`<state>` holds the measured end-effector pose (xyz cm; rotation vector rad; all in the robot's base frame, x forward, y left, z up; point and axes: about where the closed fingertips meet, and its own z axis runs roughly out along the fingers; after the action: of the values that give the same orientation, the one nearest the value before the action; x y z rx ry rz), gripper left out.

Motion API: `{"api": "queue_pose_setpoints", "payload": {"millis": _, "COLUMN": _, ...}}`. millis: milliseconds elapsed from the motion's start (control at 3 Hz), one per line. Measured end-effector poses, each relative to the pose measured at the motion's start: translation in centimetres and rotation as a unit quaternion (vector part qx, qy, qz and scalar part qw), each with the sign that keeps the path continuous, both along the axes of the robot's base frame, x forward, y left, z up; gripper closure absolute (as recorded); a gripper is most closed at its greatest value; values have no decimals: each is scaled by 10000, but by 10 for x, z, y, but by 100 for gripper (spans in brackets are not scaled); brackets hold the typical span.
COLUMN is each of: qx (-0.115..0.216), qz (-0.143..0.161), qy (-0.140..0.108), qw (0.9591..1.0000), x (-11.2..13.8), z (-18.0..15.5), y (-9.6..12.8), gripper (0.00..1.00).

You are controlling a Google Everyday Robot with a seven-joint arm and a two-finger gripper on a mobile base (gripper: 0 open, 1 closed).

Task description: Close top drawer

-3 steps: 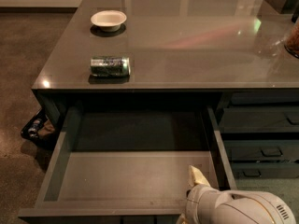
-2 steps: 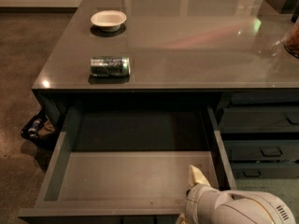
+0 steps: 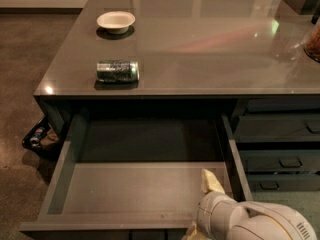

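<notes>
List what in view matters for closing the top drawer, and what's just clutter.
Job:
- top drawer, open
- gripper, at the drawer's front right corner

Lying about:
- white bowl, on the countertop
- green can, on its side on the countertop
- right-hand drawer stack
- dark item on the floor, left

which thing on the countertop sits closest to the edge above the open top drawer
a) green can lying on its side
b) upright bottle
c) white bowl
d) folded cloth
A: the green can lies on its side near the front edge of the countertop, just above the open top drawer. The white bowl sits farther back, and the gripper is at the drawer's front right corner.
</notes>
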<state>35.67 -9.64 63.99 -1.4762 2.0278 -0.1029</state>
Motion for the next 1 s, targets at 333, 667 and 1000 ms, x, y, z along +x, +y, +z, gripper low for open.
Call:
{"api": "queue_pose_setpoints", "payload": {"millis": 333, "qx": 65, "qz": -209, "qy": -429, "qw": 9988, "x": 17, "z": 23, "y": -10, "gripper": 0}}
{"api": "queue_pose_setpoints", "payload": {"millis": 667, "qx": 115, "qz": -289, "qy": -728, "qw": 9969, "x": 31, "z": 42, "y": -14, "gripper": 0}}
{"api": "queue_pose_setpoints", "payload": {"millis": 1000, "qx": 115, "qz": -289, "qy": -728, "qw": 9969, "x": 31, "z": 42, "y": -14, "gripper": 0}}
